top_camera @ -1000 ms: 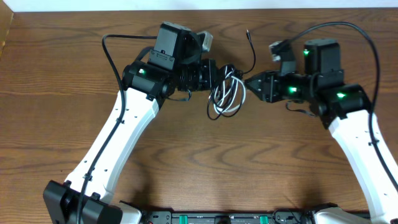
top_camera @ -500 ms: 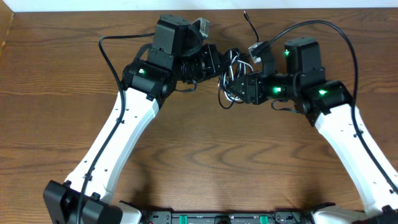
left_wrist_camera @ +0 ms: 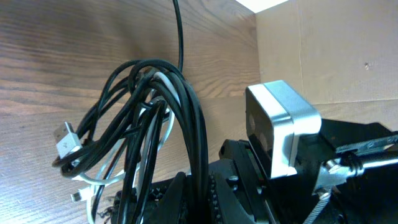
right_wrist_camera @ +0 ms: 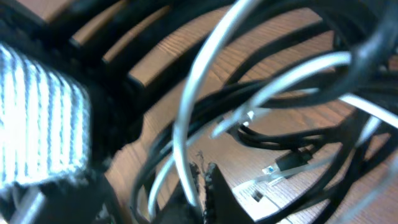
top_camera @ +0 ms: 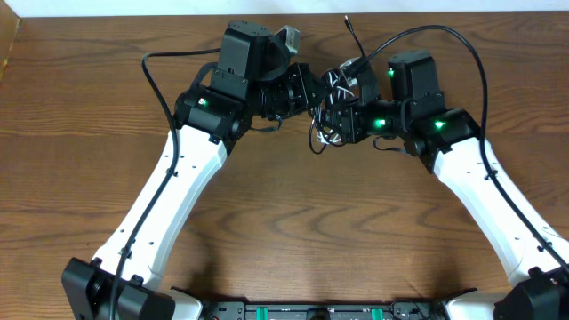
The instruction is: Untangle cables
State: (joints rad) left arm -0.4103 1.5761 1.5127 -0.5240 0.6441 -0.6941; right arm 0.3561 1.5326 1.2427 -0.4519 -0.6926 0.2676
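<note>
Two-sided hold on the tangled cables [top_camera: 327, 111] at the far side of the desk [top_camera: 293, 231], between arms reaching in from left and right. Clamps the left end effector [top_camera: 311, 96] narrow on the bundle: from the left wrist, several loops of the black cable [left_wrist_camera: 186, 118] running down between its fingers [left_wrist_camera: 231, 186] and arching up over the wood. Threads the white cable [left_wrist_camera: 99, 179] through those dark loops, low in the bundle, with a silver plug [left_wrist_camera: 65, 138] poking out at the left edge of the knot. Sends one free black end [top_camera: 351, 31] off toward the desk's back edge. Presses the right end effector [top_camera: 336, 124] in from the opposite side, jaws fully closed, tip buried among the strands and just beside the left one. From the right wrist, blurred: pale curves of the white cable crossing in front of thick black loops, a small dark plug [right_wrist_camera: 286, 165] hanging above the wood; possibly a strand pinched at the fingertips, but not clear enough to tell.
</note>
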